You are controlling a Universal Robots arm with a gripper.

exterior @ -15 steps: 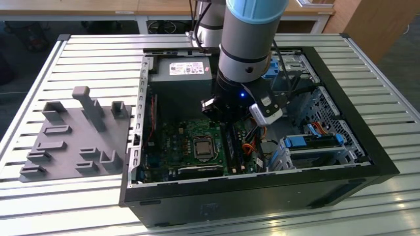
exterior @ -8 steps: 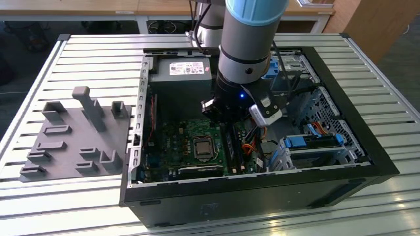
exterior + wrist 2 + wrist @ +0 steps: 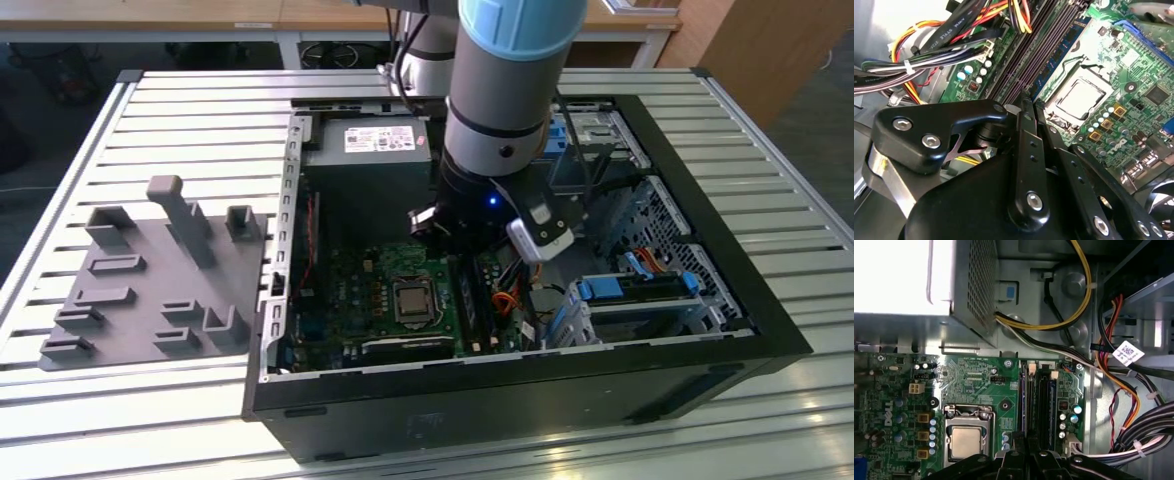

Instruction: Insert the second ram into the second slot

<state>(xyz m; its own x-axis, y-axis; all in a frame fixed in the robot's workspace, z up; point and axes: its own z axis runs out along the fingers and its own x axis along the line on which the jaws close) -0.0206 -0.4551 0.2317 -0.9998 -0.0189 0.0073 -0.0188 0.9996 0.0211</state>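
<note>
Hand (image 3: 1026, 100) over memory slots (image 3: 1037, 395); cables (image 3: 1141, 432) beside; processor socket (image 3: 967, 441) opposite.

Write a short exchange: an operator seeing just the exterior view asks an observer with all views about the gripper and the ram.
Operator: Where over the board is the gripper?
Observer: In the second wrist view the gripper sits over one end of the memory slots.
Operator: Any ram there?
Observer: A blue ram stick stands in the slot nearest the processor socket.
</note>
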